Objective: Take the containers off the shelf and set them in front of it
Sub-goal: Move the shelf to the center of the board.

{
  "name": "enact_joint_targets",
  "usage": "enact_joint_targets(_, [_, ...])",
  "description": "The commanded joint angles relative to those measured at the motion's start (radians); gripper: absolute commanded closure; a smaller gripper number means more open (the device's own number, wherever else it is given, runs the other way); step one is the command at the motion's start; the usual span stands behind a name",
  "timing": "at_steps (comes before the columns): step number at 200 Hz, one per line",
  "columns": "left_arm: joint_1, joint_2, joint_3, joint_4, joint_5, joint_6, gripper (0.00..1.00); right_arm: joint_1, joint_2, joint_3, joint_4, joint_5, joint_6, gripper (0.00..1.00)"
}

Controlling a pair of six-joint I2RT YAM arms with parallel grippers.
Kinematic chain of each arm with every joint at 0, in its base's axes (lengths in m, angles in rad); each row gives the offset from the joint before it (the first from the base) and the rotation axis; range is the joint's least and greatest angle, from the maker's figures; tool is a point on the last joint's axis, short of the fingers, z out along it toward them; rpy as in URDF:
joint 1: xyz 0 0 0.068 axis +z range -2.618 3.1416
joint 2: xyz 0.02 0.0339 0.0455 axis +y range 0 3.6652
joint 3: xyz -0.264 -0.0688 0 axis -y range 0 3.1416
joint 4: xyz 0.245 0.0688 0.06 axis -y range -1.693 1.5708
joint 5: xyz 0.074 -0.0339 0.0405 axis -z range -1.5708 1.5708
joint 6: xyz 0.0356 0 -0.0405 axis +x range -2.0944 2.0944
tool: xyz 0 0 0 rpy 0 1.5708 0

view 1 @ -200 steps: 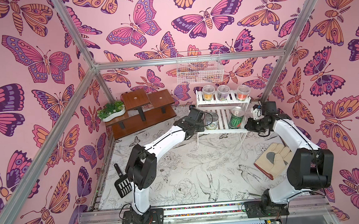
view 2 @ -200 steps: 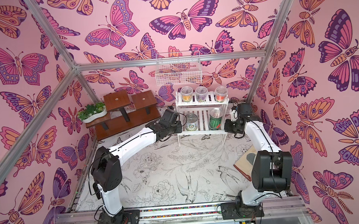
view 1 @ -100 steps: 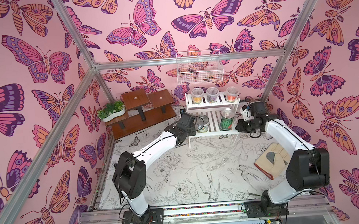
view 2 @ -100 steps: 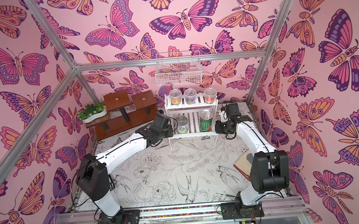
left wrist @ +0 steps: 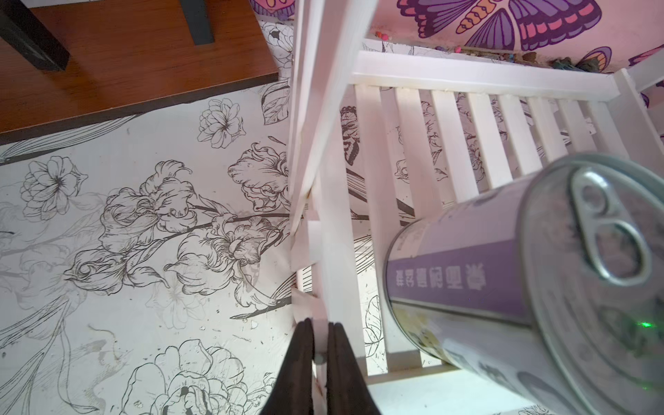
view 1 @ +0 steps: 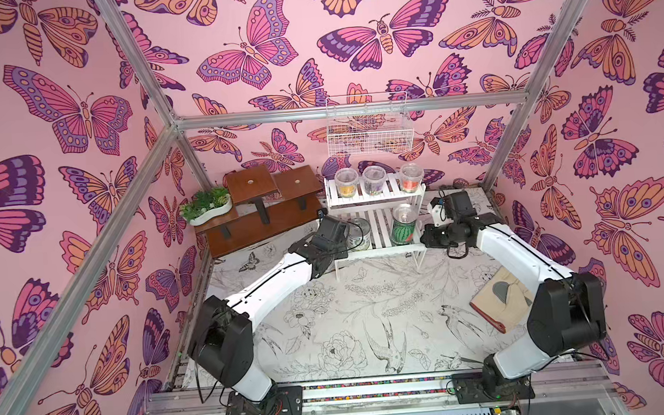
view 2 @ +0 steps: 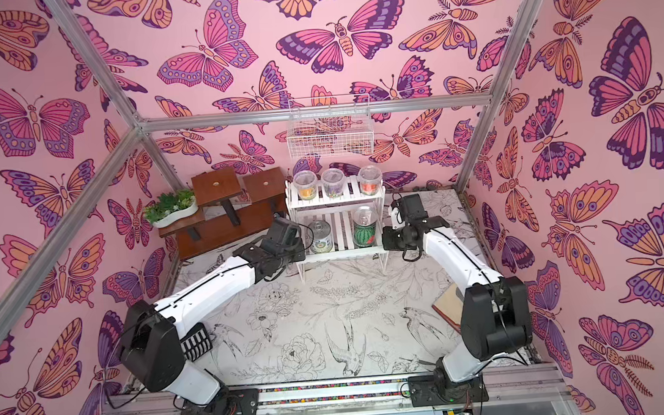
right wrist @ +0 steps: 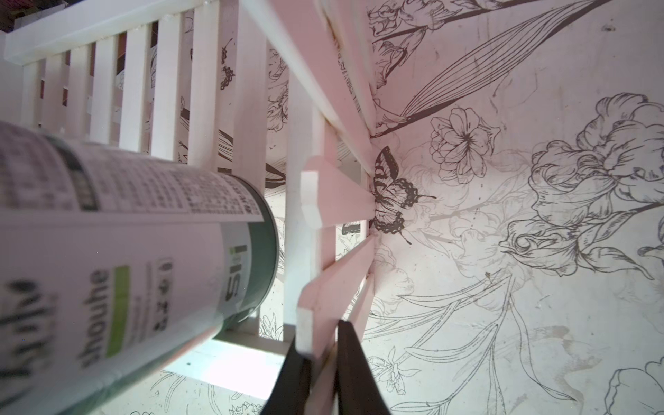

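The white slatted shelf (view 1: 375,203) (view 2: 336,204) stands near the back wall. Its top tier carries three clear cups: yellow-orange (view 1: 346,182), dark (view 1: 373,180) and red-orange (view 1: 411,176). On the lower tier stand a white-labelled can (view 1: 359,234) (left wrist: 503,280) and a watermelon can (view 1: 403,224) (right wrist: 125,251). My left gripper (left wrist: 319,334) is shut on a slat of the shelf's left side frame (left wrist: 334,251). My right gripper (right wrist: 321,345) is shut on a slat of the right side frame (right wrist: 323,305). In both top views the wrists hide the fingertips.
A brown stepped stand (view 1: 267,208) with a white planter (view 1: 206,208) sits just left of the shelf. A white wire basket (view 1: 369,129) hangs on the back wall above it. A tan glove (view 1: 501,297) lies on the mat by the right arm. Metal frame posts stand at the corners.
The shelf with all its containers has shifted left, held on both sides. Both arms moved with it.
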Motion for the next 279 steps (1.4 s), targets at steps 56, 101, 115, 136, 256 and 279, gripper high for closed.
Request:
enact_joint_targets(56, [0.072,0.041,-0.094,-0.267,-0.079,0.064,1.0,0.052,-0.035,-0.066,-0.04,-0.014,0.028,1.0])
enact_joint_targets(101, [0.073,0.032,-0.093,-0.266,-0.048,0.073,0.74,0.051,-0.022,-0.036,-0.046,-0.002,0.018,0.89])
enact_joint_targets(115, [0.071,0.028,-0.093,-0.266,-0.037,0.069,0.67,0.052,-0.019,-0.03,-0.045,-0.003,0.02,0.82])
enact_joint_targets(136, [0.066,0.022,-0.091,-0.266,-0.035,0.064,0.58,0.051,-0.018,-0.022,-0.043,-0.007,0.024,0.75])
enact_joint_targets(256, [0.02,-0.056,-0.039,-0.266,-0.069,0.065,0.0,0.037,-0.132,0.09,-0.139,0.109,-0.031,0.01])
enact_joint_targets(279, [0.02,-0.106,-0.037,-0.266,-0.09,0.073,0.0,0.023,-0.153,0.169,-0.213,0.104,-0.072,0.01])
